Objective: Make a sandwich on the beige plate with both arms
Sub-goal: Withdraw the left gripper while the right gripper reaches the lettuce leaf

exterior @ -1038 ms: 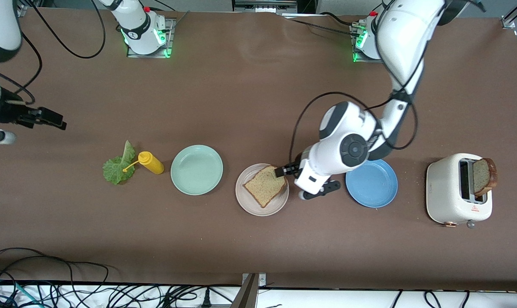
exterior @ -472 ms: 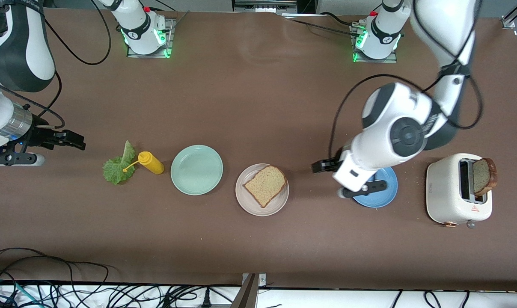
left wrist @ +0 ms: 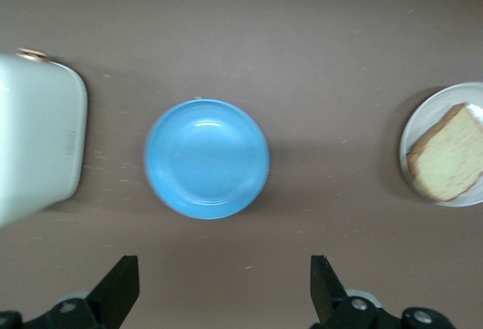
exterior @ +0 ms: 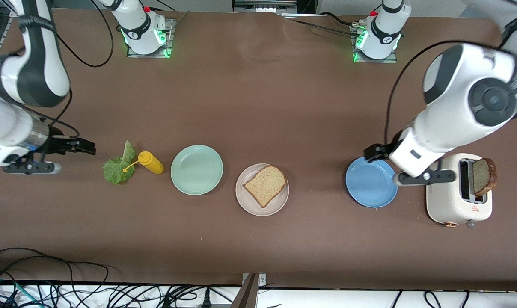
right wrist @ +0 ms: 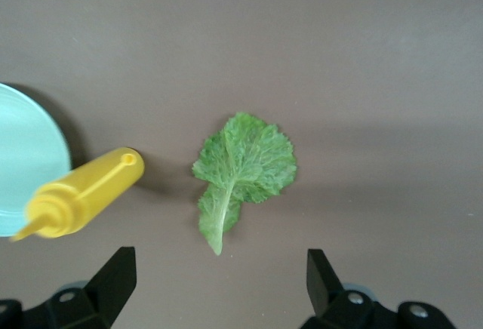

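One bread slice (exterior: 265,185) lay on the beige plate (exterior: 251,206) at lower centre of the front view. The left gripper (exterior: 375,152) hung at centre right over the blue plate's (exterior: 371,190) edge, jaws wide and empty; the right gripper (exterior: 84,146), equally wide, hung at centre left near the lettuce leaf (exterior: 118,166).

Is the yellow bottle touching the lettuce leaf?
Apart. In the right wrist view, bare brown table shows between the yellow bottle and the lettuce leaf. The front view only makes them look overlapped.
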